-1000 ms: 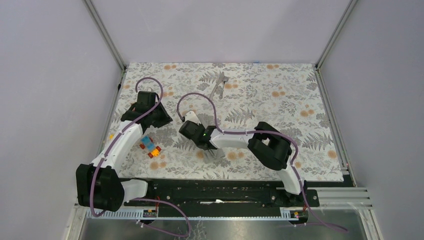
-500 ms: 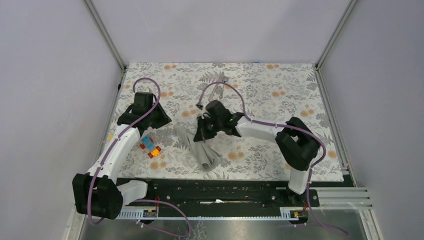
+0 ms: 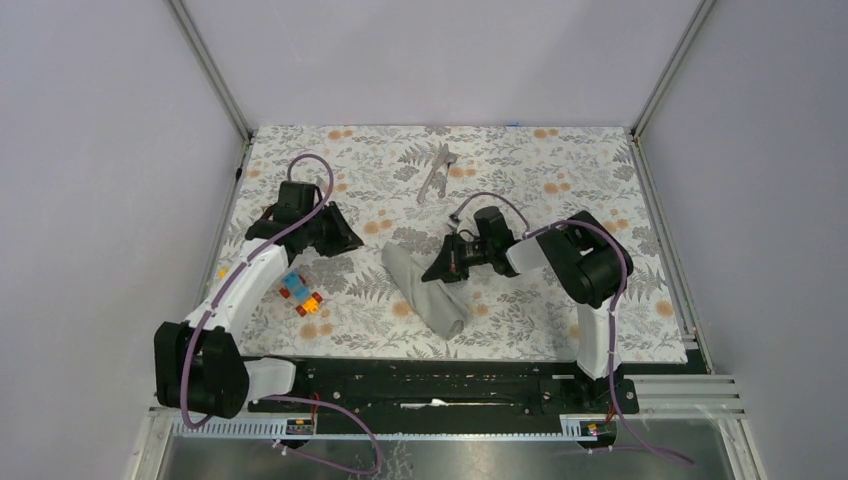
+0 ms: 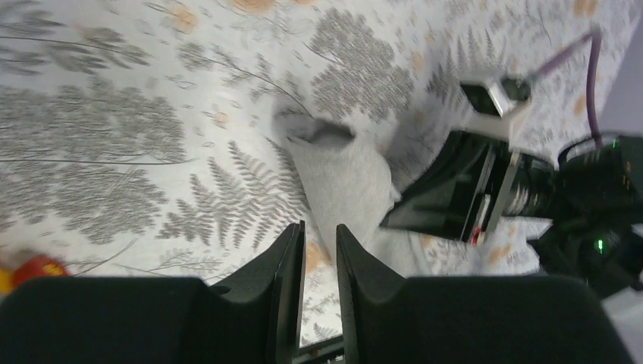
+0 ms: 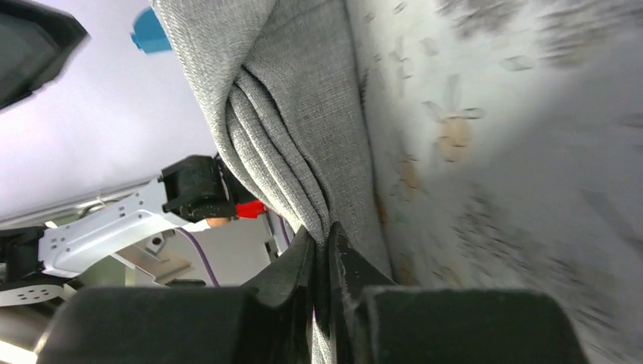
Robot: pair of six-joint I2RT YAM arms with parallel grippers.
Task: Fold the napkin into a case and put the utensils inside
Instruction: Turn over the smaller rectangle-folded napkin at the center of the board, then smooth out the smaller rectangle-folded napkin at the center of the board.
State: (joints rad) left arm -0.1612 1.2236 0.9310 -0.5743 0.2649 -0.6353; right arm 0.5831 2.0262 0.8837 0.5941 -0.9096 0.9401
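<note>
One napkin (image 3: 425,290); utensils (image 3: 437,172), seemingly two. Right claw (image 5: 324,232) pinches napkin; left claw (image 4: 319,231) narrow, empty.

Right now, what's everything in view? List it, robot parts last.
napkin: 1, grey, bunched, table centre
utensils: 2, silver, far centre, apart from the napkin
toy blocks: small cluster, count unclear, blue, orange and red, near left beside the left arm
tablecloth: 1, floral, covering the table
left gripper: 1, black, slightly open, empty, left of the napkin
right gripper: 1, black, shut on the napkin's folds
</note>
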